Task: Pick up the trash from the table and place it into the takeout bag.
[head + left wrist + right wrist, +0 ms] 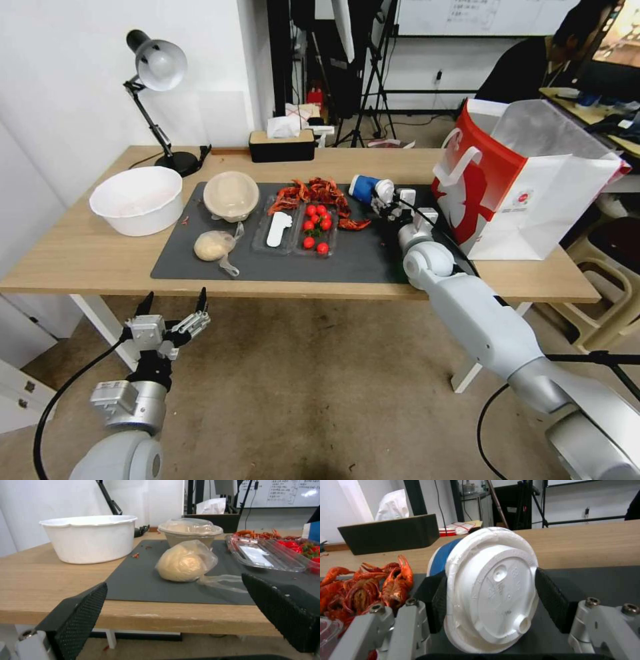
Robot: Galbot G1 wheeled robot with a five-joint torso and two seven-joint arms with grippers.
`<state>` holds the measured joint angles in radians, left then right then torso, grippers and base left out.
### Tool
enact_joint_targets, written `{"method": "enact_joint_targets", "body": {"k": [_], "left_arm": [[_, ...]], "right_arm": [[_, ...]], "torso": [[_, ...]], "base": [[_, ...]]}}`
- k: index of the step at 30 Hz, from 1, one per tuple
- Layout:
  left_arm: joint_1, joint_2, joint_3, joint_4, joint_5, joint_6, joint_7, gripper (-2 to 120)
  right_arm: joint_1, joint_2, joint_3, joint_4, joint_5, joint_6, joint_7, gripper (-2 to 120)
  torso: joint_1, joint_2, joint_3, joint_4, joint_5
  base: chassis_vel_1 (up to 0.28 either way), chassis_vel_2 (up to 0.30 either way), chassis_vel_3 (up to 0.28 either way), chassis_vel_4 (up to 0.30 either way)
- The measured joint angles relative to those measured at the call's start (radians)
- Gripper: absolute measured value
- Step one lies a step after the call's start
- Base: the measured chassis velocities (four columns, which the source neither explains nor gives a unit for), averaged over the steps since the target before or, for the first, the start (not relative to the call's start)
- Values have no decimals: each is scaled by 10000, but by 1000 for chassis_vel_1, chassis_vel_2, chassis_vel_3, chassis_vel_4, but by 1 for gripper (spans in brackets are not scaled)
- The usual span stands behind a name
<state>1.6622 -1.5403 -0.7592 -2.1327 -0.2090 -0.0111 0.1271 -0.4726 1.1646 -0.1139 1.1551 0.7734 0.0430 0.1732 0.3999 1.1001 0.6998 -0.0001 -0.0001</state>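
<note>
at the mat's (373, 257) 2 o'clock edge the right gripper (385, 197) has its jaws clenched on the blue cup (364, 187), while the left gripper (172, 309) waits with jaws released below the counter's (67, 260) front edge.

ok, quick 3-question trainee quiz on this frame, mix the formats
1. True or false: the right gripper has its jaws on either side of the blue white-lidded cup.
2. Multiple choice: the small clear bag with beige lump lies on A) the bare wood, B) the dark grey mat, C) the large white bowl.
3. Fill in: the left gripper hangs below the table edge, jaws ____.

Key: 1 true. 2 B. 3 open.
</note>
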Motion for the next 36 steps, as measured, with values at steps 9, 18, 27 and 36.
{"method": "enact_joint_targets", "body": {"k": [9, 18, 27, 36], "left_arm": [[-19, 5, -9, 51, 4, -60, -5, 100], [-7, -12, 15, 49, 38, -70, -6, 100], [29, -52, 82, -17, 143, -76, -6, 100], [68, -98, 161, -49, 246, -117, -1, 100]], "right_arm": [[-303, -203, 187, 951, -7, 2, 6, 57], [-617, -737, 888, 2620, 96, 134, -187, 57], [-897, -1717, 2708, 5148, 483, -60, -411, 57], [-1316, -3178, 4745, 6483, 52, -1227, 532, 54]], "torso": [[1, -1, 3, 2, 1], [1, -1, 2, -1, 3], [0, -1, 1, 1, 1], [1, -1, 1, 3, 3]], "base": [[0, 0, 0, 0], [0, 0, 0, 0], [0, 0, 0, 0], [0, 0, 0, 0]]}}
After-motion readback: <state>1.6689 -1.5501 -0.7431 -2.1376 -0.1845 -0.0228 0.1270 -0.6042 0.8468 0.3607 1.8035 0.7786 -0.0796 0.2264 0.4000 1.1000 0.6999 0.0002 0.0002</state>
